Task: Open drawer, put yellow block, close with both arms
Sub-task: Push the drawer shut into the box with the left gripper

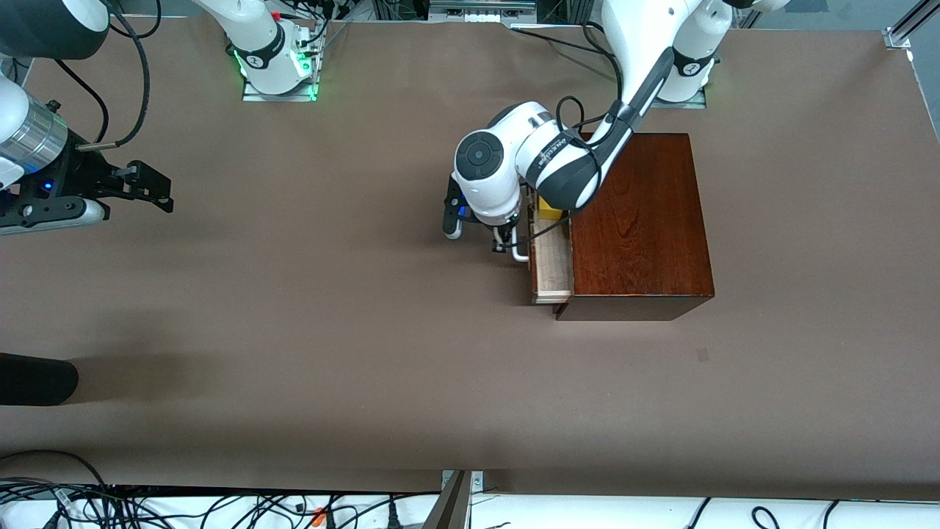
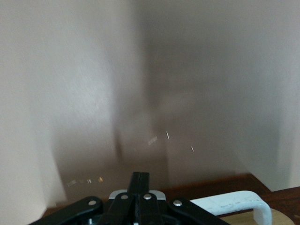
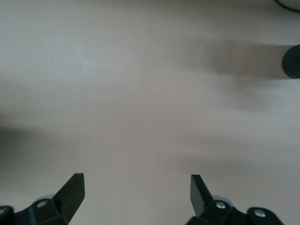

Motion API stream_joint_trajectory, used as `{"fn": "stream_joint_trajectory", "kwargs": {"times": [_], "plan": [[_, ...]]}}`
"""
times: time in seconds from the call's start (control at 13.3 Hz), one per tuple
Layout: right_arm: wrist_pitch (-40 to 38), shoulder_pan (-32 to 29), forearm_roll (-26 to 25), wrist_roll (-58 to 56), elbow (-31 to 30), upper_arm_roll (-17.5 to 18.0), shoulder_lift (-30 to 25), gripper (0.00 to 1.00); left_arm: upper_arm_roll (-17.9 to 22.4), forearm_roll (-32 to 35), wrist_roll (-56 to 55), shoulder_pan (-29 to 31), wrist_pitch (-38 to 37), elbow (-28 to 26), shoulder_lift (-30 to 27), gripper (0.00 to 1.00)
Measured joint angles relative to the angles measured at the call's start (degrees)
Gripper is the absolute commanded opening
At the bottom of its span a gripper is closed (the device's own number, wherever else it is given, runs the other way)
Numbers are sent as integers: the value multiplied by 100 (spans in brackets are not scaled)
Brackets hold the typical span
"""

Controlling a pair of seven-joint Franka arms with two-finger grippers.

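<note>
The dark mahogany box (image 1: 639,220) stands toward the left arm's end of the table. Its drawer (image 1: 552,268) is pulled out a short way, showing the pale wood lining. The yellow block (image 1: 549,208) lies in the drawer, partly hidden under the left arm's wrist. My left gripper (image 1: 505,241) is shut and empty, low in front of the drawer front, right beside the white bar handle (image 1: 521,254). In the left wrist view the shut fingers (image 2: 140,177) sit beside the handle (image 2: 234,205). My right gripper (image 1: 150,187) is open and empty over bare table at the right arm's end; it also shows in the right wrist view (image 3: 136,182).
A black rounded object (image 1: 35,378) juts in at the right arm's end, nearer the front camera; it shows in the right wrist view (image 3: 292,61). Cables (image 1: 183,507) run along the table's front edge. A small dark mark (image 1: 703,354) lies on the brown tabletop near the box.
</note>
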Motion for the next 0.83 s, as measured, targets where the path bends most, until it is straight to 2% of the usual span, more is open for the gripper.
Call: {"fn": "stream_joint_trajectory", "kwargs": {"times": [0.3,0.68,0.75,0.83], "plan": [[0,0,1,0,0,0,1,100,84,146,12,98,-596,76,-5,0],[0,0,61,0,0,0,1,100,81,146,37,247,-671,105,-13,2],[0,0,62,0,0,0,1,100,75,146,37,246,-671,150,-34,66],[0,0,63,0,0,0,1,100,62,143,37,246,-673,253,-69,100]]}}
